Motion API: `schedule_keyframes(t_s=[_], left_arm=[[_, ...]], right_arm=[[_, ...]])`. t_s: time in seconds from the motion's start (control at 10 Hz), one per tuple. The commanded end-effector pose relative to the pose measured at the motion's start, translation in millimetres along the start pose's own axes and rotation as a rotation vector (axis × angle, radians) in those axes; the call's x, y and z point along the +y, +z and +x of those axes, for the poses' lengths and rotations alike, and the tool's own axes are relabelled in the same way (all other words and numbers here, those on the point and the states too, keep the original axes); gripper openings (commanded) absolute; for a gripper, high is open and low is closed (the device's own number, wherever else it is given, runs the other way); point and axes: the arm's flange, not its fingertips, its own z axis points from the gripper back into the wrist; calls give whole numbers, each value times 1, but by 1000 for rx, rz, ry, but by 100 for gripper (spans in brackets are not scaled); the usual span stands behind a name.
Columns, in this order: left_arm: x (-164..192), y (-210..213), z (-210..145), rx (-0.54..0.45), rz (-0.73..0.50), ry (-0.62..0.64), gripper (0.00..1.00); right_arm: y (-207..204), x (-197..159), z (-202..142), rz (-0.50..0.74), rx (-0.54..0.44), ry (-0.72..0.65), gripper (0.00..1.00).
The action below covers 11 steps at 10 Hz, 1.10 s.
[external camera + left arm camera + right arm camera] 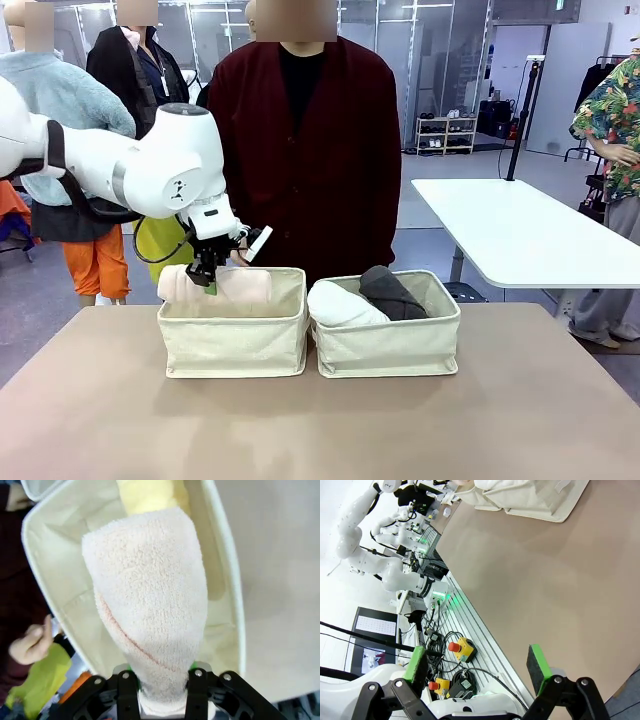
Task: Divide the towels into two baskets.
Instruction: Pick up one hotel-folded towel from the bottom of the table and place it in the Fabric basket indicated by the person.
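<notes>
My left gripper [206, 272] is shut on a cream towel [228, 286], held level with the rim of the left basket [235, 345]; the roll's left end sticks out past the basket's left wall. In the left wrist view the cream towel [150, 600] runs out from between the fingers [196, 680] of the left gripper [162, 682], over the basket [227, 580], where a pale yellow towel [150, 494] lies. The right basket [390, 348] holds a white towel [342, 305] and a dark grey towel [393, 292]. My right gripper [477, 666] stands open over the table's near edge.
A person in a dark red cardigan [305, 160] stands right behind the baskets, one hand [29, 644] near the left basket's far wall. The brown table [320, 430] is bare in front of the baskets. Beyond its near edge sit emergency-stop boxes [461, 649] and cables.
</notes>
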Motion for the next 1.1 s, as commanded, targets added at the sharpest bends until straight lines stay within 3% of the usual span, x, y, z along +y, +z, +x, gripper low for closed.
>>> schedule_keyframes(t_s=[0.0,0.2,0.3,0.4,0.5,1.0], left_arm=[[20,-11,-2,-80,-1,7,37],[27,-24,3,-86,-18,25,37],[29,-28,5,-81,-25,41,63],[30,-29,5,-68,-24,47,75],[31,-29,4,-75,-30,61,100],[23,-24,-1,-99,-21,77,100]], right_arm=[[1,4,-2,2,-6,13,100],[1,4,-2,2,-6,13,100],[1,4,-2,2,-6,13,100],[1,4,-2,2,-6,13,100],[1,4,-2,2,-6,13,100],[1,4,-2,2,-6,13,100]])
